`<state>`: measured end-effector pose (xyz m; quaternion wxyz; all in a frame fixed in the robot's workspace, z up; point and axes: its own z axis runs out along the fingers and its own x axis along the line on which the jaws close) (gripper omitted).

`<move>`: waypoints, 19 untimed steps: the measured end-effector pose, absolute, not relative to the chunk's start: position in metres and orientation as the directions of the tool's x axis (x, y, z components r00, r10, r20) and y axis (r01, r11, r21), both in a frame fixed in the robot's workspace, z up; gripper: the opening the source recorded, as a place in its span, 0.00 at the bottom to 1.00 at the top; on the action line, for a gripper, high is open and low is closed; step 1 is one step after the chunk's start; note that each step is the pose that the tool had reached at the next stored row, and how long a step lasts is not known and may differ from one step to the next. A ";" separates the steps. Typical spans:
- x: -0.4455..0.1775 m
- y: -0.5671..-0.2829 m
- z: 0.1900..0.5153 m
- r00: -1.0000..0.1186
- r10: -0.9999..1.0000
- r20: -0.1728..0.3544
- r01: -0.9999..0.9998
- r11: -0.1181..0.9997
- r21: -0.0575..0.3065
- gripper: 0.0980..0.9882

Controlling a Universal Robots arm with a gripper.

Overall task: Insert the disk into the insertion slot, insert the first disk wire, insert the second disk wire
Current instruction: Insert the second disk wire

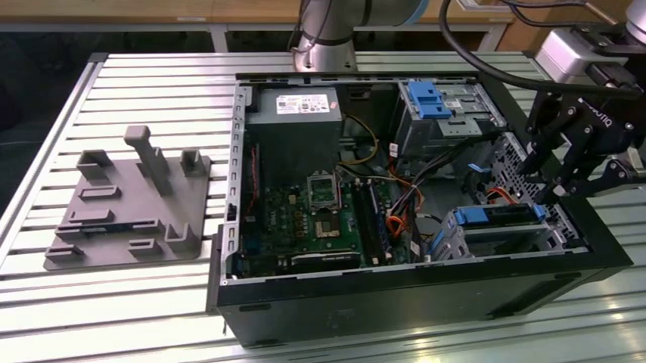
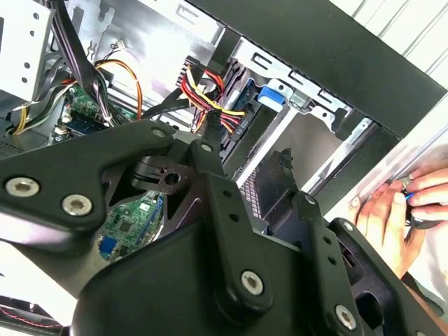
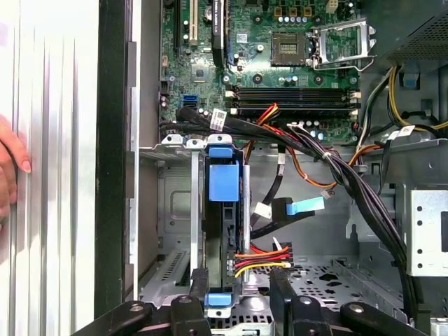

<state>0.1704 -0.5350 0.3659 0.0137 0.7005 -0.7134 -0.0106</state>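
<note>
Black sheet-metal computer case (image 1: 424, 291) lies open on a ribbed aluminium table (image 1: 151, 83), and everything below is placed against that case. Over its corner on the exterior view's right hangs the black two-finger gripper (image 1: 563, 193), reaching down past the case rim. In the first wrist view the gripper (image 3: 238, 302) has its jaws moderately apart and clamped on nothing. The gap between them is lined up with the disk's near end and a wire bundle.

The flat silver-grey disk in its bright blue plastic carrier (image 1: 497, 215) sits inside the case, seated in the boxy perforated silver insertion slot (image 1: 510, 240). In the first wrist view, the disk (image 3: 224, 183) is seen edge-on between the slot's metal walls (image 3: 175, 231).

A red, yellow and black wire bundle (image 3: 264, 260) inside the case runs up to the disk's edge. I cannot tell whether its plug is seated. A flat blue plug on a black cable (image 3: 306, 206) lies just beside the disk, apart from it.

Deeper in the case are a green motherboard (image 1: 313, 219) and a taller metal cage with a blue latch (image 1: 436, 106).

Outside the case, a person's hand (image 3: 8, 171) rests on the table by the case wall. A grey moulded fixture (image 1: 131, 204) stands on the table to the case's left in the exterior view.
</note>
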 end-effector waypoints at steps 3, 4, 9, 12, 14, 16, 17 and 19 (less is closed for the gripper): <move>0.170 -0.535 0.366 -0.018 -1.000 0.005 -0.999 0.018 0.034 0.42; 0.170 -0.535 0.366 -0.018 -1.000 0.005 -0.999 0.018 0.034 0.42; 0.170 -0.525 0.366 -0.018 -0.999 0.032 -0.999 0.019 0.034 0.42; 0.170 -0.517 0.366 -0.018 -0.997 0.080 -0.999 0.021 0.033 0.42; 0.169 -0.511 0.366 -0.018 -0.994 0.110 -0.999 0.022 0.032 0.42; 0.167 -0.504 0.366 -0.018 -0.993 0.115 -0.999 0.022 0.031 0.42; 0.167 -0.499 0.365 -0.019 -0.993 0.115 -0.999 0.022 0.029 0.42; 0.165 -0.491 0.365 -0.019 -0.993 0.115 -0.999 0.022 0.024 0.42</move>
